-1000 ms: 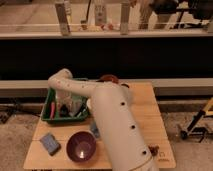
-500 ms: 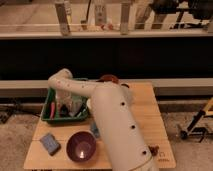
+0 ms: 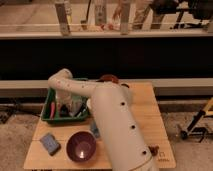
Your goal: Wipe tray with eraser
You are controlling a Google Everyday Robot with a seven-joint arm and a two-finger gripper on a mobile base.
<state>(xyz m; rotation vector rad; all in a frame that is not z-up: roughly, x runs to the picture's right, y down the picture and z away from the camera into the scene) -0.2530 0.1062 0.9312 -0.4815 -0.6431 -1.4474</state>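
you're looking at a wooden table (image 3: 145, 112) in the lower half of the frame, with the robot's white arm (image 3: 110, 115) rising from the bottom centre and bending up and left toward the green tray (image 3: 48, 106). the tray sits at the left side of the table, left of centre in the frame, its sloping rim showing along the left and front edges. the gripper (image 3: 64, 106) reaches down inside the tray, near its middle. you cannot tell from this view how its jaws stand. something pale and something reddish lie in the tray close to the gripper, too blurred to name. below the tray, toward the lower left of the frame, a blue-grey eraser (image 3: 49, 143) lies flat on the table, well apart from the gripper. just right of it stands the round purple bowl (image 3: 81, 145), beside the arm. a dark reddish object (image 3: 108, 78) sits at the table's far edge, right of the tray.
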